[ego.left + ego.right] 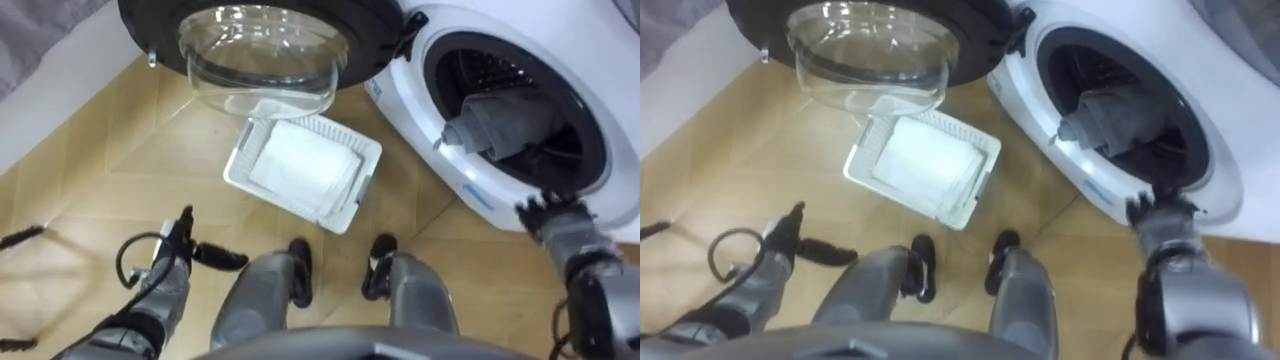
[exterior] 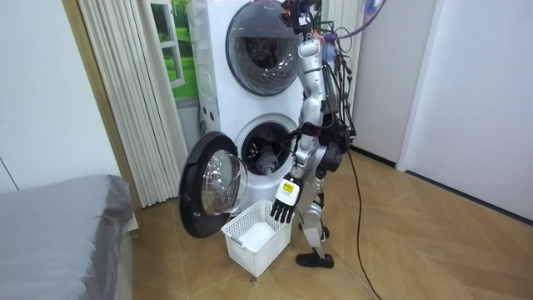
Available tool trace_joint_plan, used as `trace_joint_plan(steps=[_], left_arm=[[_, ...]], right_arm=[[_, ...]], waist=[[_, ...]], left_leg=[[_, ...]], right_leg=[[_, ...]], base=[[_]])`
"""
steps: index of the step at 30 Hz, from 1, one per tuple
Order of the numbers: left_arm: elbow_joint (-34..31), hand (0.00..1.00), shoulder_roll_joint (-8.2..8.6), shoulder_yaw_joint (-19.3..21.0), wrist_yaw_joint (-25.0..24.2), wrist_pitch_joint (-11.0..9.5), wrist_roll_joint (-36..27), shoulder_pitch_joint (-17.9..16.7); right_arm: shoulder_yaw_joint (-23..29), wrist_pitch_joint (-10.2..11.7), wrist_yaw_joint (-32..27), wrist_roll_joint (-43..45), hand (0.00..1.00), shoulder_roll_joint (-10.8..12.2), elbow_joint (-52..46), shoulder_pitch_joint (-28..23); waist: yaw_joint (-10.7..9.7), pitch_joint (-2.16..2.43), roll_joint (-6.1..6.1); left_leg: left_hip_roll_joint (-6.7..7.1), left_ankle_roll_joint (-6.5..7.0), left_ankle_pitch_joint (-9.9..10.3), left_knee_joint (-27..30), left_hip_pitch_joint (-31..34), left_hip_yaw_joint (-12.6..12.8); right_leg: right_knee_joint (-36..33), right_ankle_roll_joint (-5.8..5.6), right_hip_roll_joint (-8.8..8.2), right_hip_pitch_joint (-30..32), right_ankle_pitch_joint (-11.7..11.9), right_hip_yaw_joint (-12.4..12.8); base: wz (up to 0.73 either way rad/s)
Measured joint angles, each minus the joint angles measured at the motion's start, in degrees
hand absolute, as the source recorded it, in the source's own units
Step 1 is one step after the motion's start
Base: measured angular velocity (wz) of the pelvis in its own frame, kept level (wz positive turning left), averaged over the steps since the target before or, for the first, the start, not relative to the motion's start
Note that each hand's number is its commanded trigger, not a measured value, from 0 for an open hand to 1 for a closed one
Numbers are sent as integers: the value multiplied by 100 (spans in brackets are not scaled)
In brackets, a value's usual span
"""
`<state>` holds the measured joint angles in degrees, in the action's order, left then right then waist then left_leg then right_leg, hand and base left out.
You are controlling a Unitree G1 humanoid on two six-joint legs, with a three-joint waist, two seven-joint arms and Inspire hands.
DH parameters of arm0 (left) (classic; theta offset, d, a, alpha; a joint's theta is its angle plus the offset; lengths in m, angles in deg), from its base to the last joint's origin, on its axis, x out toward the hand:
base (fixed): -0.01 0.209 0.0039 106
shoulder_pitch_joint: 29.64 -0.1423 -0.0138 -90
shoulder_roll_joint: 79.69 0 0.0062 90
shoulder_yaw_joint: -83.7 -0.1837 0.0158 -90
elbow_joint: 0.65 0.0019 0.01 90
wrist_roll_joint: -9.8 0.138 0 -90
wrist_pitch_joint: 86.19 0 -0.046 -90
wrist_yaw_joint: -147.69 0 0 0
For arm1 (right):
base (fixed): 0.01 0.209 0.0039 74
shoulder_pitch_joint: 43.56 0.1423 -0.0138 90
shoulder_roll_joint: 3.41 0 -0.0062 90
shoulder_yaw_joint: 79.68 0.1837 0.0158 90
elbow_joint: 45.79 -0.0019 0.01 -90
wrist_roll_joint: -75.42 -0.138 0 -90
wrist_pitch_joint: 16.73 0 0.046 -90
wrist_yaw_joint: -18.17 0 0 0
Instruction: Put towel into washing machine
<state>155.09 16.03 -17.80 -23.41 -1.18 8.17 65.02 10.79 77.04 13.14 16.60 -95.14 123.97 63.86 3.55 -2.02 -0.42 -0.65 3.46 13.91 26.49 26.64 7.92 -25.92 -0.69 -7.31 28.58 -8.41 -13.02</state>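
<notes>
A grey towel (image 1: pixel 497 120) lies bunched in the mouth of the washing machine's drum (image 1: pixel 560 160), with one end over the front lip. My right hand (image 1: pixel 548 210) is at the lower rim of the drum opening, just below the towel. My left hand (image 1: pixel 182 236) hangs low at my left side with straight fingers and holds nothing; in the room view this left hand (image 2: pixel 285 204) hangs above the basket. The machine's round glass door (image 1: pixel 260 60) stands swung open to my left. I stand right in front of the lower machine (image 2: pixel 265 150).
A white slatted basket (image 1: pixel 366 160) sits on the wooden floor between the open door and my feet, with a folded white cloth (image 1: pixel 300 168) in it. A second machine (image 2: pixel 262 46) is stacked on top. A grey bed (image 2: pixel 58 225) and curtain (image 2: pixel 125 92) are at the room view's left.
</notes>
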Motion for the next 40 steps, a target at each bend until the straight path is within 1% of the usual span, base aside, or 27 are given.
trace_joint_plan(steps=[2,3,5,6,8,10,11,13,14,15,16,18,20,23,25,28,30,31,32,34,37,38,40], left_arm=[[10,0,-39,-6,-83,1,0,16],[41,0,-39,-9,-104,0,0,-1],[130,0,-43,-2,-218,-8,1,33],[117,0,-42,-2,-229,-15,1,16],[111,0,-41,-3,-286,-46,2,-98],[116,0,-23,-4,-310,-43,1,-194],[118,0,-7,-4,-332,-43,-2,-280],[120,0,2,21,-364,-46,7,-406],[120,0,0,127,-389,-46,39,-488],[119,0,-2,197,-410,-46,95,-527],[115,0,-11,293,-444,-43,135,-606],[89,0,-9,438,-506,-37,149,-725],[75,0,-7,578,-577,-32,258,-835],[71,0,-4,665,-602,-15,491,-875],[72,0,-6,711,-613,-12,581,-887],[84,0,-5,714,-630,32,592,-924],[83,0,-5,738,-674,86,604,-962],[80,0,3,789,-681,100,618,-978],[78,0,30,874,-680,133,612,-978],[73,0,72,984,-670,190,612,-1013],[73,0,119,1224,-671,276,617,-1073],[73,0,158,1353,-671,313,622,-1077],[73,0,172,1408,-666,361,622,-1082]], right_arm=[[-394,-14,23,1199,0,136,8,-238],[-481,-12,28,1432,0,169,8,-282],[-856,-8,92,2376,0,307,30,-461],[-903,-7,102,2596,0,354,22,-494],[-1145,10,169,3296,0,516,32,-582],[-1286,13,279,3616,0,601,30,-674],[-1310,13,359,3746,0,632,27,-753],[-1325,25,501,3866,0,639,21,-927],[-1331,45,583,3939,0,639,-11,-1044],[-1329,44,623,3991,0,638,-32,-1095],[-1321,41,686,4138,0,635,-129,-1228],[-1298,35,758,4284,0,639,-198,-1340],[-1229,35,783,4379,0,653,-238,-1442],[-1184,29,901,4542,0,659,-236,-1499],[-1130,4,955,4614,0,671,-240,-1553],[-1033,-15,1018,4750,0,676,-271,-1643],[-1024,-17,1036,4770,0,678,-373,-1692],[-980,-20,1074,4774,0,689,-377,-1719],[-913,-33,1107,4757,0,700,-375,-1757],[-805,-109,1147,4717,0,715,-379,-1790],[-717,-192,1156,4549,0,744,-409,-1872],[-641,-210,1165,4538,0,752,-408,-1887],[-591,-235,1170,4533,0,772,-398,-1897]], waist=[[-14,3,7],[-18,12,23],[-3,14,49],[0,16,52],[-6,31,97],[-18,44,117],[-18,61,145],[-26,78,162],[-28,91,151],[-31,93,143],[-48,109,125],[-73,112,100],[-144,112,76],[-190,116,26],[-190,143,-19],[-186,149,-55],[-178,149,-55],[-197,153,-54],[-207,147,-49],[-201,151,-47],[-176,169,-49],[-171,168,-47],[-170,167,-45]], left_leg=[[-80,-34,-15,-92,-121,-10],[-85,-42,-19,-114,-150,-8],[-110,-88,-28,-247,-364,-35],[-112,-101,-36,-300,-426,-37],[-146,-144,-60,-485,-644,-44],[-142,-184,-88,-664,-860,-61],[-135,-203,-102,-787,-1031,-78],[-127,-230,-128,-1004,-1317,-67],[-127,-246,-144,-1133,-1480,-68],[-129,-253,-148,-1181,-1550,-66],[-132,-268,-162,-1240,-1674,-65],[-134,-274,-165,-1310,-1844,-58],[-129,-274,-165,-1361,-2053,-53],[-114,-274,-165,-1459,-2381,-53],[-100,-274,-165,-1515,-2546,-53],[-73,-275,-163,-1594,-2812,-58],[-70,-275,-161,-1642,-2934,-58],[-68,-275,-158,-1711,-3010,-67],[-73,-274,-154,-1770,-3078,-60],[-79,-279,-149,-1817,-3179,-57],[-87,-288,-144,-1816,-3244,-49],[-87,-288,-144,-1806,-3247,-39],[-87,-288,-144,-1803,-3273,-26]], right_leg=[[165,28,67,-158,28,-64],[203,32,80,-207,30,-88],[401,57,152,-468,50,-149],[449,61,167,-525,52,-151],[674,73,242,-761,95,-166],[781,74,258,-940,98,-206],[879,73,275,-1107,97,-228],[1043,67,297,-1366,93,-272],[1138,60,321,-1517,86,-270],[1169,58,332,-1582,81,-270],[1250,50,352,-1706,72,-274],[1304,38,368,-1861,47,-273],[1340,0,372,-2060,18,-273],[1363,-19,369,-2358,-18,-265],[1442,-28,371,-2535,-23,-262],[1555,-53,366,-2814,-38,-244],[1571,-57,369,-2930,-41,-241],[1629,-68,378,-3012,-46,-253],[1629,-74,388,-3060,-50,-268],[1630,-79,404,-3139,-53,-258],[1637,-79,429,-3192,-57,-180],[1637,-79,433,-3192,-56,-153],[1637,-79,436,-3205,-56,-133]], base=[[0],[3],[5],[0],[0],[0],[0],[0],[0],[0],[0],[0],[0],[0],[0],[0],[0],[5],[4],[-2],[-4],[-5],[-5]])
